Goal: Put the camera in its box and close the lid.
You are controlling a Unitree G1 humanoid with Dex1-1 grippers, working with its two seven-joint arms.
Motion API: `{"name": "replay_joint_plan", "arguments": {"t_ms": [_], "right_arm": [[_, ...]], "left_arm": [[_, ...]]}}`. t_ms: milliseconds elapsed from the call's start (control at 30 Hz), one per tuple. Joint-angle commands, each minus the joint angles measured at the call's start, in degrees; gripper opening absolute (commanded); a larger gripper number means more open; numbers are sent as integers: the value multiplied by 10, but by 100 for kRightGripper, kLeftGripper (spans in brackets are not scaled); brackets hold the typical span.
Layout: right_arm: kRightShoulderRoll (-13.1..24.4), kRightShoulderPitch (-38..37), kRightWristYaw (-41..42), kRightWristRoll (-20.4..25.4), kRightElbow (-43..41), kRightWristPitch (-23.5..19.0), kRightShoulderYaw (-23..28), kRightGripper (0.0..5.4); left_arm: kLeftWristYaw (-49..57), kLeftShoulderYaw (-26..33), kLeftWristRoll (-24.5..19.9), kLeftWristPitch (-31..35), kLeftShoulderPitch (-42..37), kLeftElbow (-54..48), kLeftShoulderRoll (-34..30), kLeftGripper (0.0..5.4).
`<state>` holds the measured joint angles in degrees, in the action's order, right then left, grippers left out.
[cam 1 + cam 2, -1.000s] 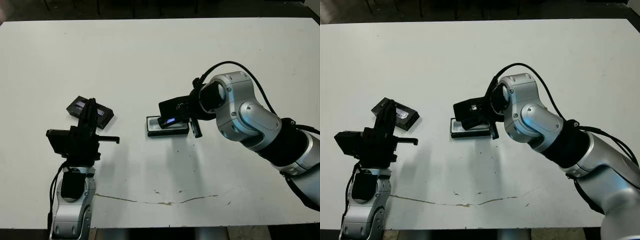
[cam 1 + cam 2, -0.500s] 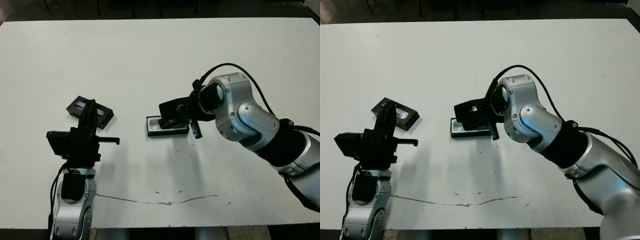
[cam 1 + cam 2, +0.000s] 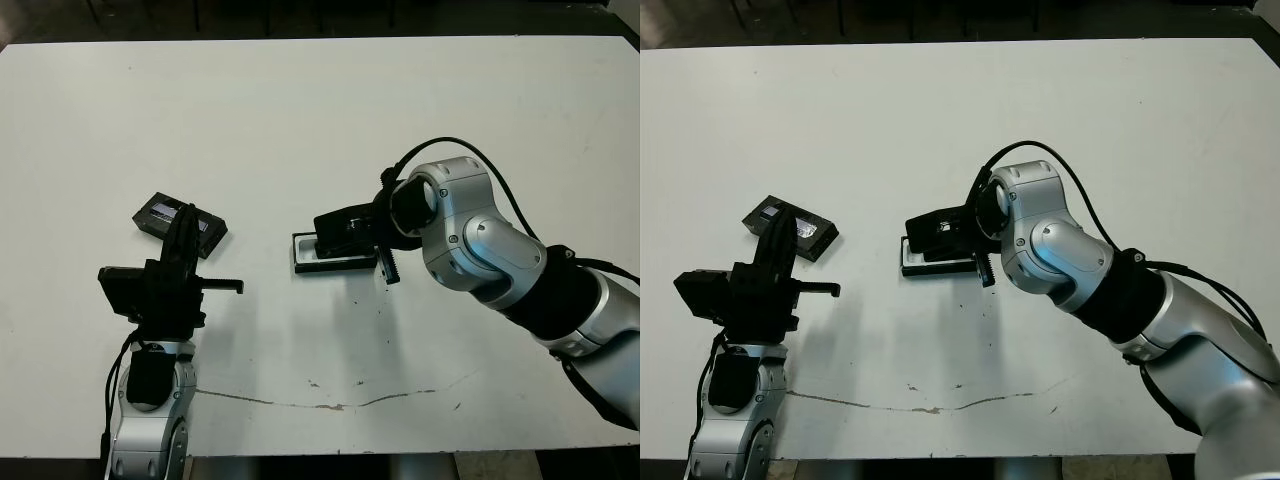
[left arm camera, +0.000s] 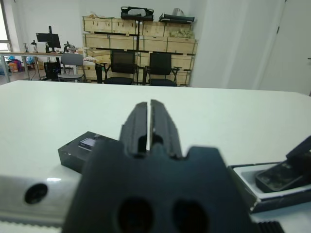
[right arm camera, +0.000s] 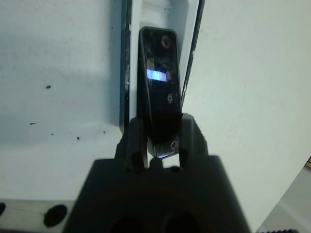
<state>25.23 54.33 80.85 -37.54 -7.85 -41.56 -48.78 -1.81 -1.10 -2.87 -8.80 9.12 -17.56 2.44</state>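
Note:
The box (image 3: 335, 268), a shallow black tray with white lining, lies at the table's middle. My right gripper (image 3: 326, 243) reaches over it from the right and is shut on the camera (image 5: 159, 82). The slim black camera is tilted, its far end down inside the white lining (image 5: 187, 19) and its near end between my fingers (image 5: 134, 141). The lid (image 3: 155, 213), flat and black with a glossy panel, lies to the left, apart from the box. My left gripper (image 3: 184, 215) is held level just in front of the lid, shut and holding nothing.
A thin brown crack line (image 3: 330, 405) runs across the table near its front edge. White tabletop (image 3: 300, 120) stretches behind the box and the lid. Beyond the table, the left wrist view shows chairs (image 4: 121, 68) and wooden shelving.
My right gripper has lowered and tipped the camera down into the box; its bluish face no longer shows in the left eye view. The left arm has barely moved.

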Motion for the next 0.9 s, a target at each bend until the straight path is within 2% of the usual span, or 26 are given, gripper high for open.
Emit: {"name": "replay_joint_plan", "arguments": {"t_ms": [33, 233, 467, 733, 900], "right_arm": [[-19, -9, 19, 13, 8, 6, -20, 33], [-37, 0, 18, 13, 10, 10, -22, 33], [-48, -1, 11, 28, 19, 38, -7, 33], [-55, -3, -2, 22, 32, 59, -10, 33], [-56, -1, 10, 45, 51, 71, 2, 33]], "left_arm": [[2, 1, 0, 4, 7, 12, -1, 0], [5, 0, 2, 1, 9, 13, 0, 0], [8, -1, 2, 2, 14, 9, 1, 0], [10, -2, 9, -6, 19, 9, 0, 0], [11, 0, 2, -3, 21, 10, 3, 0]]}}
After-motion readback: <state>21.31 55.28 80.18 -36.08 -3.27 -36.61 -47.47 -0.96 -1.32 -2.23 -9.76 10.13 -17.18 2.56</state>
